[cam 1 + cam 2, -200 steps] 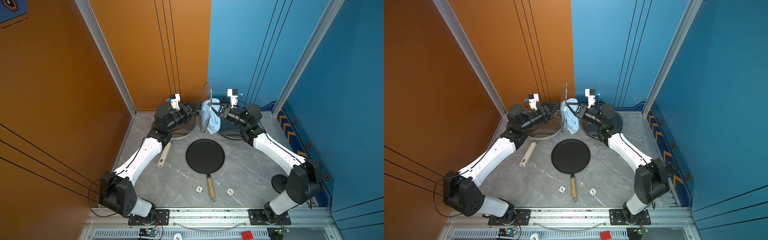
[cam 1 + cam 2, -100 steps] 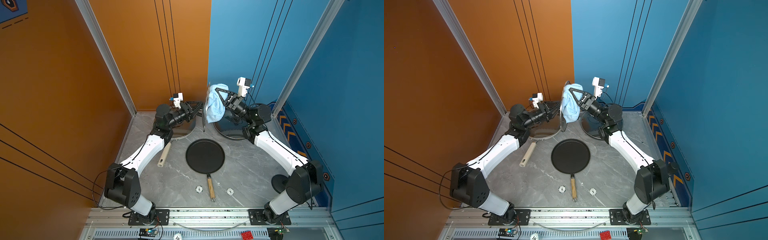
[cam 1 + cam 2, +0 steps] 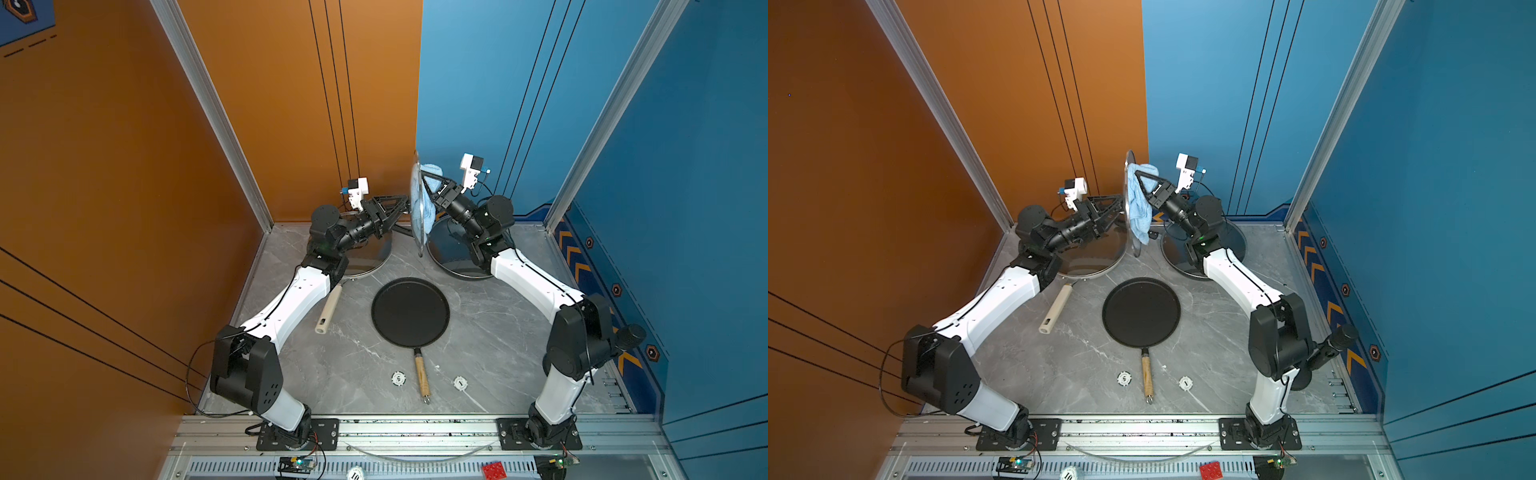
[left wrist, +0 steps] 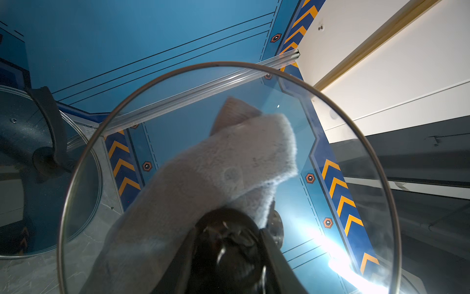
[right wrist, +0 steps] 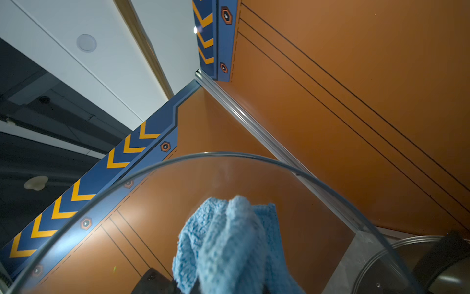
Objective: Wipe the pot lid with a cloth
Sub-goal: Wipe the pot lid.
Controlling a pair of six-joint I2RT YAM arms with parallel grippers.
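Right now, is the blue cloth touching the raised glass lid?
Touching. Through the glass lid in the left wrist view, the cloth lies pressed flat against its far face.

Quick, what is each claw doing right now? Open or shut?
Left claw: closed, holding the lid.
Right claw: closed, holding the cloth against the lid.

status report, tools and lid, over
Left tool shut on the knob of the glass lid, lid held on edge. Right tool shut on the blue cloth, pressed against the lid. Nothing in the way.
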